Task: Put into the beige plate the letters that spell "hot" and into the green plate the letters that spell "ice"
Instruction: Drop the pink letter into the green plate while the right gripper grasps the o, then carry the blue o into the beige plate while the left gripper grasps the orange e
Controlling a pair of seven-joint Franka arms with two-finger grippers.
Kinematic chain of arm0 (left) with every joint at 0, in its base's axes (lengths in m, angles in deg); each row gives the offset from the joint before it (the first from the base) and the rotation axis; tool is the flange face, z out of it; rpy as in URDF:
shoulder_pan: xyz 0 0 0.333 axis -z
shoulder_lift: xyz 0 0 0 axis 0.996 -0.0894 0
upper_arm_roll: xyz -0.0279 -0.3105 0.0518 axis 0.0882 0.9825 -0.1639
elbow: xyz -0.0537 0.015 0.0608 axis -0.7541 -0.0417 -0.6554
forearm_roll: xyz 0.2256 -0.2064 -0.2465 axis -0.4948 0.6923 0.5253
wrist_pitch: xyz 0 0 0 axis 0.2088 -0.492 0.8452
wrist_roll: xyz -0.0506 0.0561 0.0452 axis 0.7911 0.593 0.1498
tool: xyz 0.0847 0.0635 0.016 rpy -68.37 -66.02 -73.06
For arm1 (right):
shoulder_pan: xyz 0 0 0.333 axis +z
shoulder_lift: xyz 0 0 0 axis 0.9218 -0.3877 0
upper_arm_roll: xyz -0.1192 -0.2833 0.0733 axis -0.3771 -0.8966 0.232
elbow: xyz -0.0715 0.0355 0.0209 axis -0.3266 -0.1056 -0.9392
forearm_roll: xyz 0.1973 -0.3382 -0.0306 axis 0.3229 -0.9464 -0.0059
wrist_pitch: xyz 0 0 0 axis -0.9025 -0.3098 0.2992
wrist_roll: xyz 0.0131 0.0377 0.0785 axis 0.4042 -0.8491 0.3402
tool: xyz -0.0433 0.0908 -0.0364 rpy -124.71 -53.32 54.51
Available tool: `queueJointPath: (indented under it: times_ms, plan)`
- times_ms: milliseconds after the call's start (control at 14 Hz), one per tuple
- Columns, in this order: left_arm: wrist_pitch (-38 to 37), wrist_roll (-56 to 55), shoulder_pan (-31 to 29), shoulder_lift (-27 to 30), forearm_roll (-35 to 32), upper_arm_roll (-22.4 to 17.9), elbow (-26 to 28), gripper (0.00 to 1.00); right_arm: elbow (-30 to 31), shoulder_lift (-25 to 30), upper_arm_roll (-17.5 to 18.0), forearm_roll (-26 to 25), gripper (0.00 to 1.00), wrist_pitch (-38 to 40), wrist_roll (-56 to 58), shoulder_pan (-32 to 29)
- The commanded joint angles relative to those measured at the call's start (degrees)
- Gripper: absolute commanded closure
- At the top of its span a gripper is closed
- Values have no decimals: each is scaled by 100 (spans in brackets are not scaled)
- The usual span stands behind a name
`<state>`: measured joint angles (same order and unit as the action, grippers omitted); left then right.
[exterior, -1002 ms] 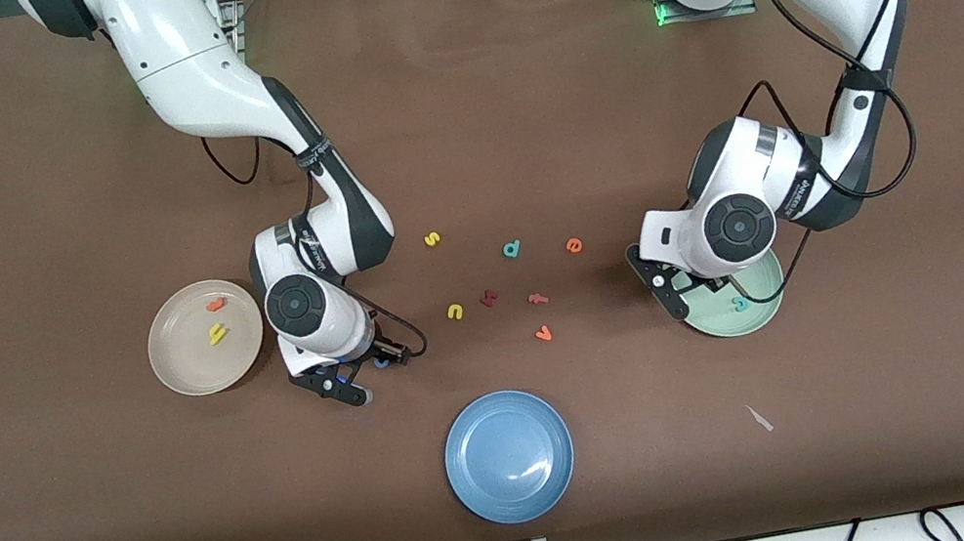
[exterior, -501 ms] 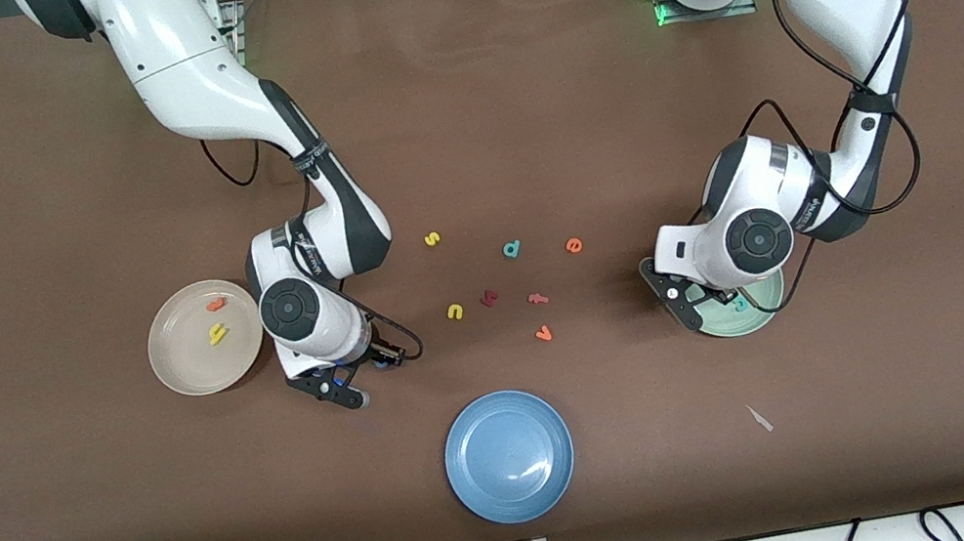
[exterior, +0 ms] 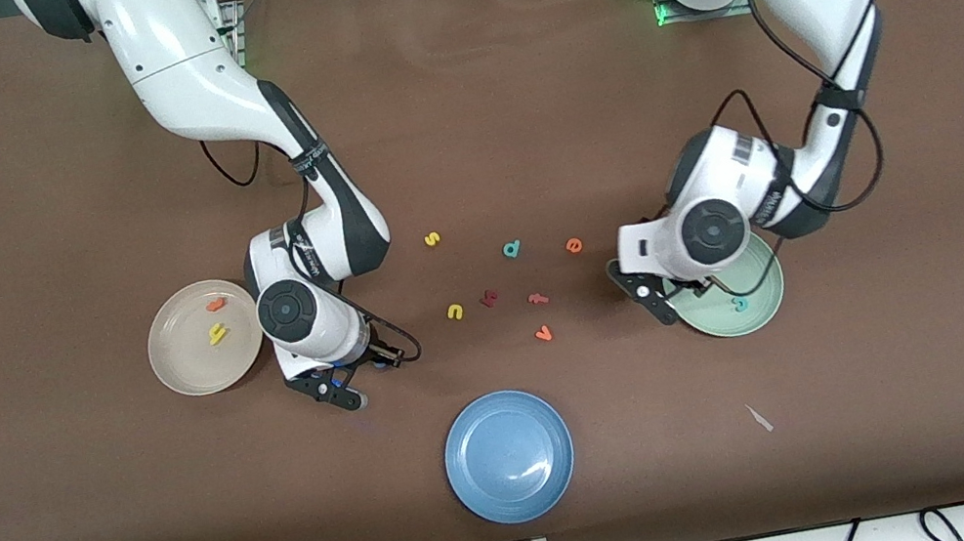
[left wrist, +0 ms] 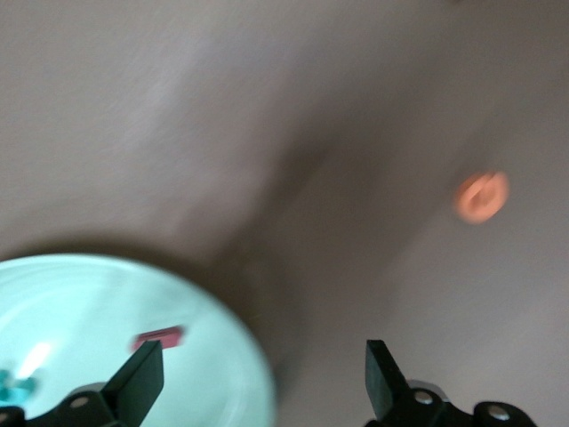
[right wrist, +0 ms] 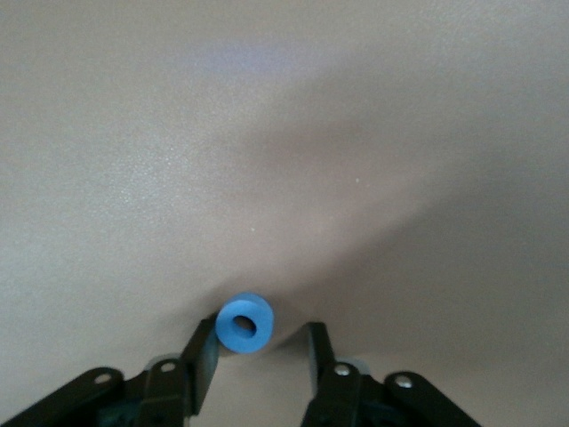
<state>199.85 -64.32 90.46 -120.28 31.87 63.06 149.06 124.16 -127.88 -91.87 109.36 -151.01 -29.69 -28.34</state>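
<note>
On the brown table, the round cream-beige plate point(exterior: 204, 337) lies just beside the right gripper point(exterior: 342, 389), toward the right arm's end. The small blue foam ring o point(right wrist: 245, 324) sits between its part-open fingertips, touching one. The left gripper point(left wrist: 262, 378), jaws wide and empty, has shifted off the mint-green plate point(exterior: 751, 302) toward the orange e point(exterior: 574, 244).

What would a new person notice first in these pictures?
First, the right gripper, down at the table between the beige plate and the blue plate, with the blue o between its fingers. Then the left gripper, open at the edge of the green plate.
</note>
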Motion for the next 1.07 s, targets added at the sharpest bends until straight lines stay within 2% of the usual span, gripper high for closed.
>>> queueJointPath:
  times_ms: [0,72,429,501,573,787,1002]
  plan:
    - [-182,-1358,153,157,133,221,43,0,-297,-223,59,162,59,22,113,-88]
    - [-165,-1824,188,114,133,317,44,0,-306,-240,59,162,65,22,122,-88]
    - [-25,-3778,698,-1,116,362,105,0,-306,-267,68,162,76,-66,113,-88]
    - [150,-3972,715,-10,107,354,201,4,-306,-267,68,162,76,-66,113,-88]
    - [352,-4000,733,-10,81,354,332,7,-306,-276,68,162,79,-66,113,-88]
    - [1003,-4000,698,-27,46,345,711,15,-314,-276,103,162,80,-66,113,-88]
    - [1066,-3947,698,-62,2,310,712,22,-446,-215,95,153,85,170,104,-88]
